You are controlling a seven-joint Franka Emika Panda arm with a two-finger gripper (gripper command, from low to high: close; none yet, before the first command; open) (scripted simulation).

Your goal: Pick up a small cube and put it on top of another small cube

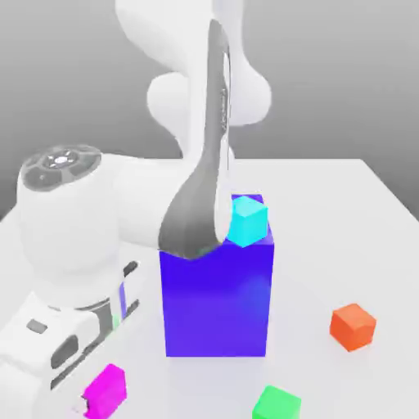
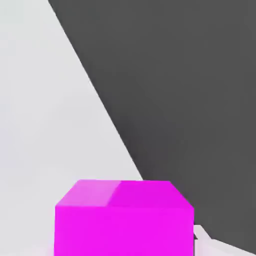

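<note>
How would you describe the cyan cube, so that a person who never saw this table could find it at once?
Look first for the big blue block in the middle of the white table, the tallest thing there. The cyan cube sits on its top face, beside the robot's grey forearm. The orange cube and green cube sit low, at table level; the magenta cube is held in the gripper.

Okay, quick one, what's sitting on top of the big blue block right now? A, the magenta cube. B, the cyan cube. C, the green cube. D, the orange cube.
B: the cyan cube rests on the top face of the big blue block, while the orange cube and green cube sit lower, down by the table, and the magenta cube is held in the gripper.
</note>
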